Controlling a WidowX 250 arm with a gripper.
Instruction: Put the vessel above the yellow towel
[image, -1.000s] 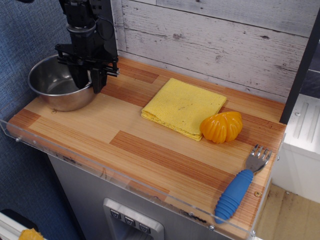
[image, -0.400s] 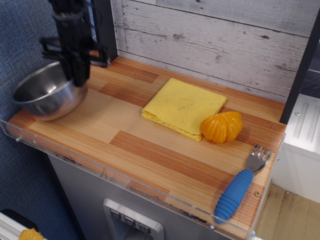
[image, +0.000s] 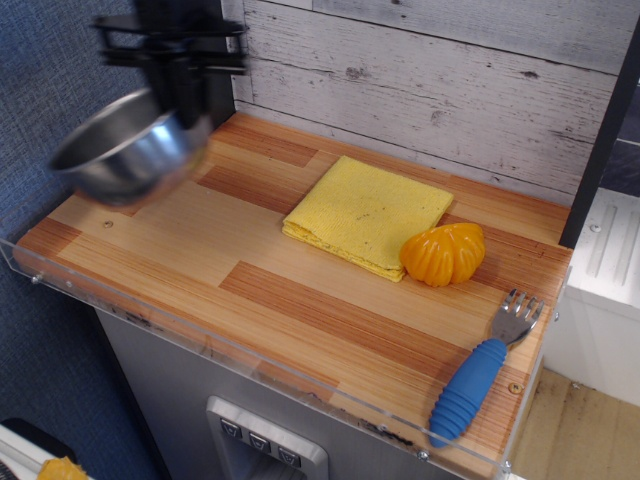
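Carrying the bowl (image: 128, 155), tilted and off the table at upper left, jaws of the gripper (image: 185, 95) shut on its rim; next, rightward to the towel (image: 365, 213), then lowering.

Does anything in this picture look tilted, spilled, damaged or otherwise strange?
Only the steel bowl: it hangs tilted in the air at the table's left end, held at its rim by the end effector, and it looks blurred. The yellow towel lies flat; the orange toy touches its corner. No spill or damage shows.
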